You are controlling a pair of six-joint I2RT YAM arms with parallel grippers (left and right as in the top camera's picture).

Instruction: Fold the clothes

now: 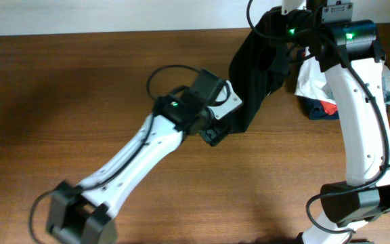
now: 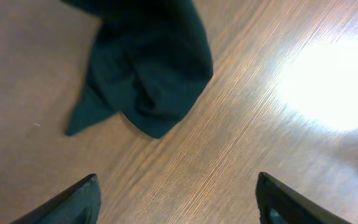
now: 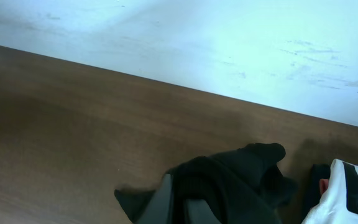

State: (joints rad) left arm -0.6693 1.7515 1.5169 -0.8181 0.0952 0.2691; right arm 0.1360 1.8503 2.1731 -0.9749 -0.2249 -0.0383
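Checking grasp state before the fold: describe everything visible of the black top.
The black top is soft, matte fabric, bunched and creased; no logo or sleeves can be made out. One end is gathered in the right tool, shut on it near the far edge of the wooden table; the rest drapes toward the left tool, its pointed lower end lying on the wood. The left tool is open, not touching it.
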